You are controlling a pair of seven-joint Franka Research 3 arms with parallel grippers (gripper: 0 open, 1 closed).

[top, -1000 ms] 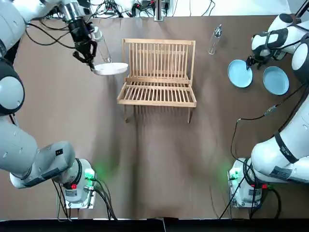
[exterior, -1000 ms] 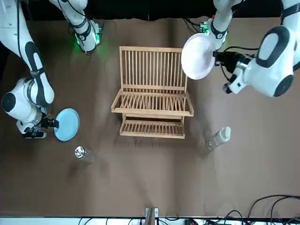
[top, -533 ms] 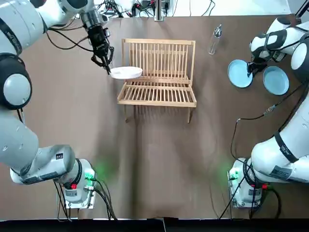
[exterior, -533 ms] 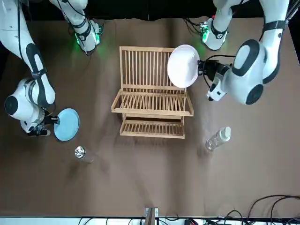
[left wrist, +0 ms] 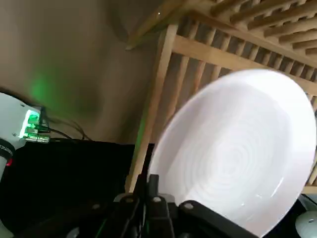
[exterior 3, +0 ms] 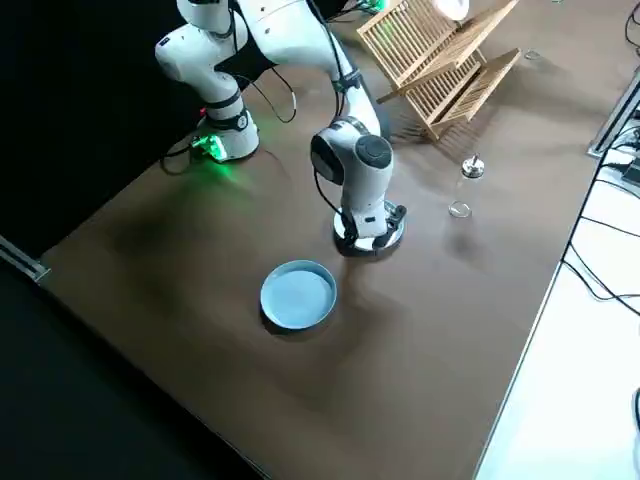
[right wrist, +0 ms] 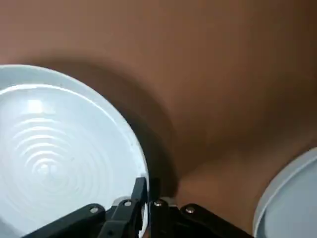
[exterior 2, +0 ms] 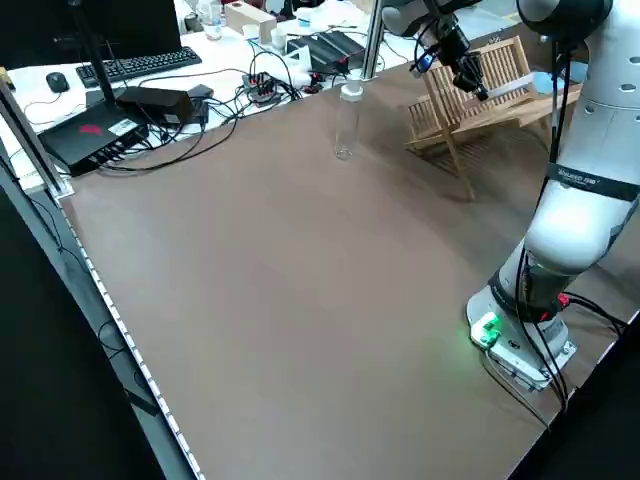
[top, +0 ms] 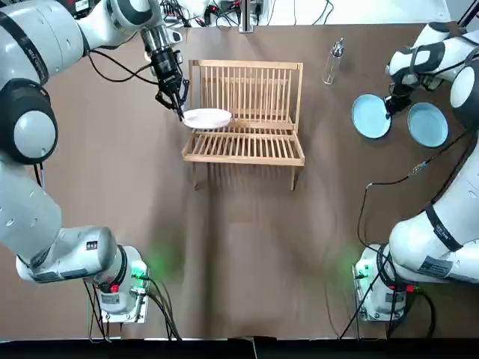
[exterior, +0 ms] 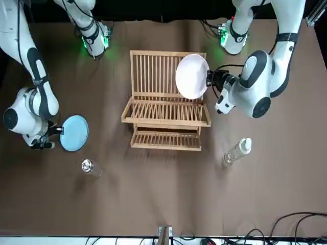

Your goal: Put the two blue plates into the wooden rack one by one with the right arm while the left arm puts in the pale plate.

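And the left gripper (top: 179,111) is right at the left end of the wooden rack (top: 247,146), fingers clamped on the rim of the pale plate (top: 206,118). The plate is up on edge, nearly upright, hanging over the rack's slats just inside the left post. Whether its lower rim is touching a slot yet is hard to say from these angles. Well out to the right of the rack, the right gripper (top: 390,109) is down low, fingers pinched tight on the rim of the nearer blue plate (top: 370,116). The second blue plate (top: 428,124) lies just past it, farther from the rack, flat on the table (top: 247,239). One clear bottle (top: 333,61) stands off the rack's far right corner, another bottle (exterior: 237,150) off its far left corner
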